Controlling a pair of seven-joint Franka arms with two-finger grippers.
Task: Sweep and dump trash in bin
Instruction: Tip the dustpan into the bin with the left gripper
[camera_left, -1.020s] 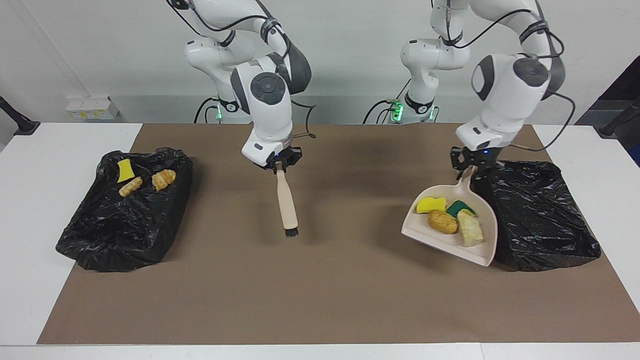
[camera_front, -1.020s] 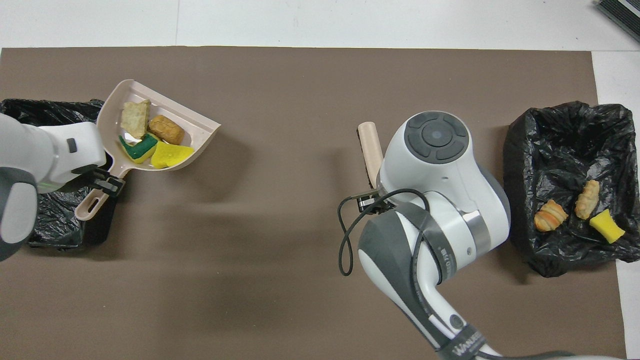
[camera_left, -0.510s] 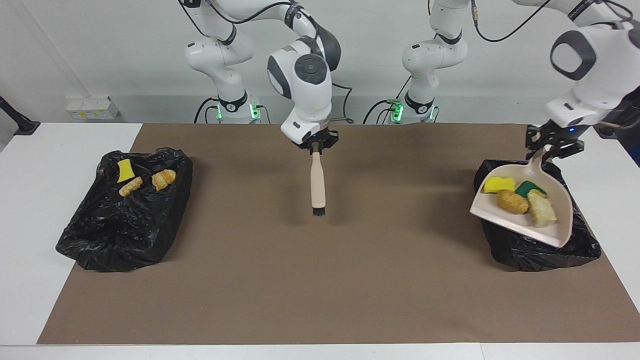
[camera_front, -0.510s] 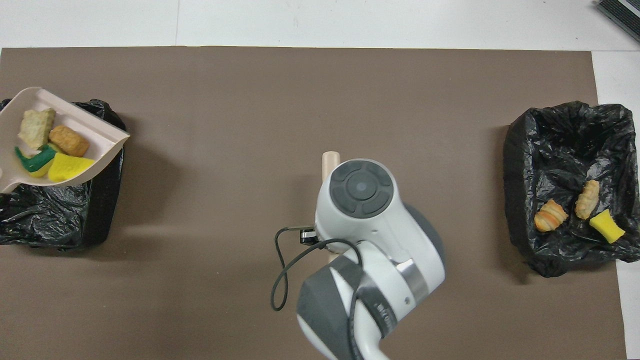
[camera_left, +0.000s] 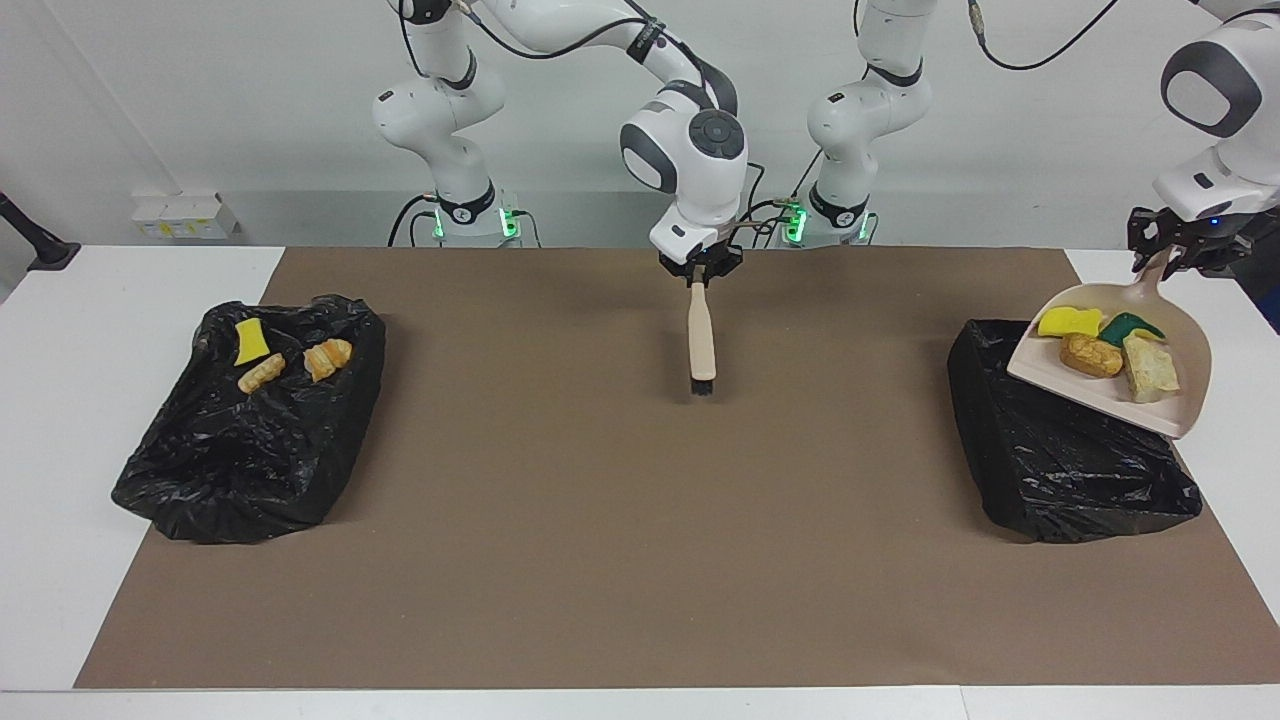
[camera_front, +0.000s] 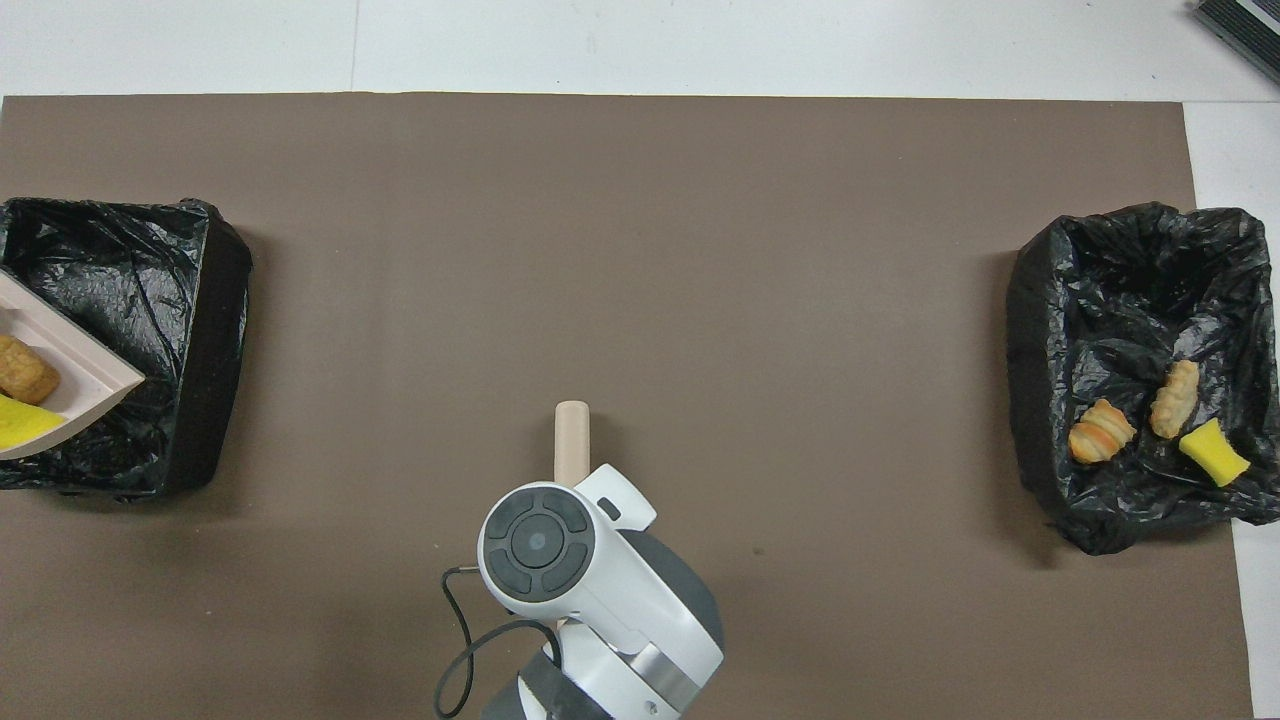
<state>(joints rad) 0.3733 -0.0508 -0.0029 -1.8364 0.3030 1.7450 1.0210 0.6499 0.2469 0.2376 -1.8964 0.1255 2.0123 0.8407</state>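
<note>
trash in dustpan over bin — left gripper clamping handle

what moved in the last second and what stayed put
The left gripper carried the dustpan with four scraps from the mat up over the bin at its end. The right gripper drew the hanging brush back toward the robots. Both grips held; nothing was dumped. The other bin and its three scraps stayed.

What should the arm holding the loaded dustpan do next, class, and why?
Probably tip the dustpan so its open lip drops. The left gripper holds it by the handle over the black-lined bin, four scraps still lie in it, and that bin looks empty.
</note>
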